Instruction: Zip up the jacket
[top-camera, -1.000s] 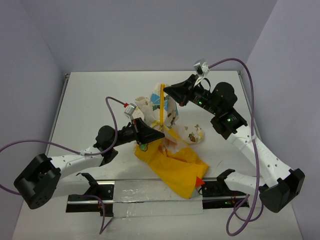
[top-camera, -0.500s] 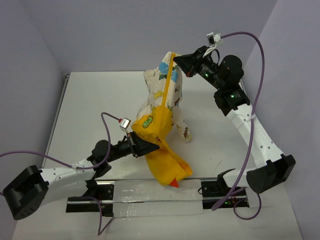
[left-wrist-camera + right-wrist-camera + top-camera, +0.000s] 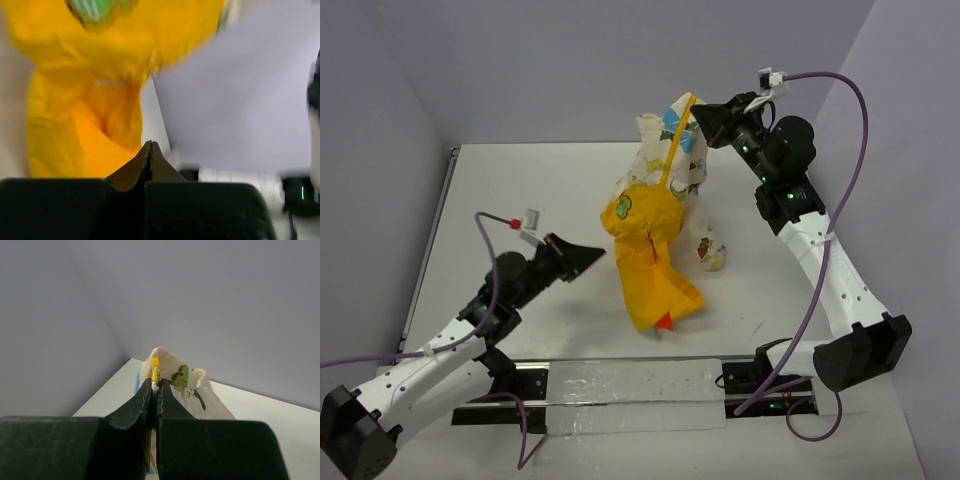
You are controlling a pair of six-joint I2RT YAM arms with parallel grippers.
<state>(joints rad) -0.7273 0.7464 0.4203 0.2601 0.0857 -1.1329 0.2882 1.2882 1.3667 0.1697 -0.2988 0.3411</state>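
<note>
Your overhead view is evenly lit and sharp: soft diffuse light from above, with only faint, fuzzy shadows on the table [image 3: 520, 190] around the jacket [image 3: 650, 270]. The strip [image 3: 630, 385] at the near edge has a pale sheen. Your left wrist view is the rough one, with heavy motion blur and the yellow cloth smeared. Only the dark left gripper [image 3: 150, 145] looks crisp. Right wrist view is clean, with dim grey walls and the right gripper [image 3: 154, 382] nearly black

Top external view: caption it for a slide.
Right gripper holds the jacket up by its top; left gripper shut, empty, apart.
</note>
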